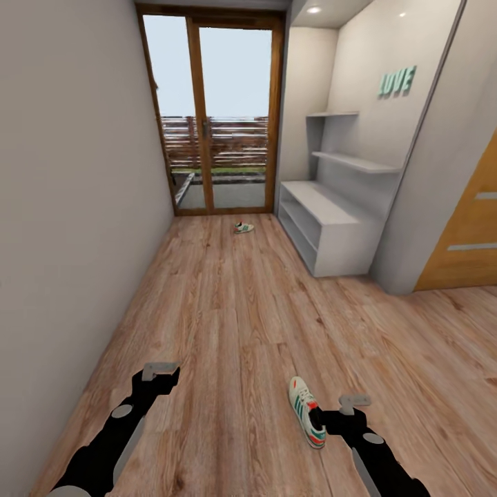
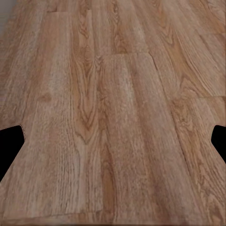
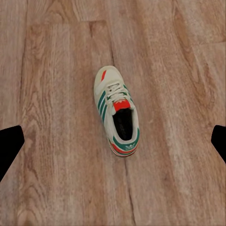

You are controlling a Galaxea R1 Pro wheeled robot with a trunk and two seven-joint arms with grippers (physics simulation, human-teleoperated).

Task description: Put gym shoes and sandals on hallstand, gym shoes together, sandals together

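One gym shoe (image 1: 306, 411), cream-white with green stripes and a red-orange tongue label, lies on the corridor floor (image 1: 235, 310) close in front of me. My right gripper (image 1: 334, 418) hovers just right of its heel, open. In the right wrist view this shoe (image 3: 116, 113) lies below, between the spread fingertips (image 3: 10, 143). The other gym shoe (image 1: 243, 227) lies far down the corridor by the glass door. My left gripper (image 1: 161, 377) hangs open over bare planks (image 2: 113, 117). The hallstand (image 1: 324, 224) stands at the right wall. The sandals are out of view.
A grey wall (image 1: 69, 207) runs along the left side. A wood-framed glass door (image 1: 214, 110) closes the far end. At the right, past the hallstand, there is a wall corner (image 1: 414, 228) and an orange door (image 1: 469, 235). Open floor lies between me and the hallstand.
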